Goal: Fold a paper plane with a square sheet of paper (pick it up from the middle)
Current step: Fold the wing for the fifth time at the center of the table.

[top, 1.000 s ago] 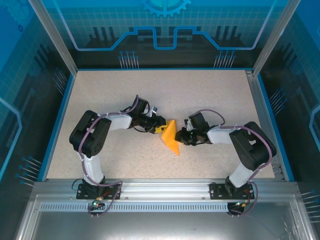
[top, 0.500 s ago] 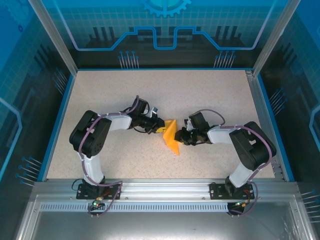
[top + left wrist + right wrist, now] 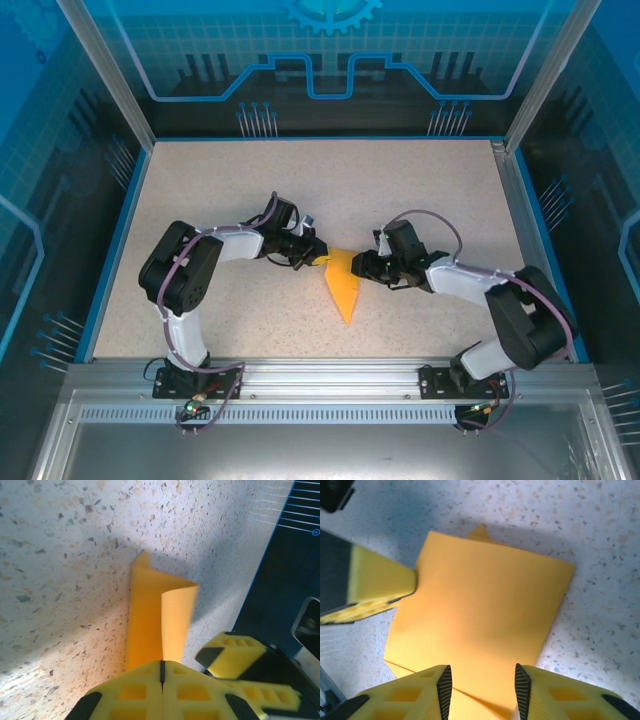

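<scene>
**Between the two claws, the plane's wide end shows**

Seen from above, the orange-yellow plane sits in the middle of the counter point(image 3: 220, 190) between the two arms. It is a narrow triangle with its nose toward the near edge. The claws cover only the sides of its far end, and from up here I cannot tell whether the nose touches the counter.

The left claw point(image 3: 161, 666) is clenched on the plane. In its wrist view the yellow fingers point(image 3: 132, 692) meet along a thin seam and the paper comes straight out of it, so the gripped end is out of sight. One layer curls upward there, and its right edge is blurred.

The right claw point(image 3: 482, 685) is released. In its wrist view the pads point(image 3: 444, 686) stand apart, and the plane's flat face shows across the gap. The plane runs off the bottom of that picture, so its near part is cut off. A faint crease crosses the lower left corner. A left-claw finger sits against the plane's left edge.
</scene>
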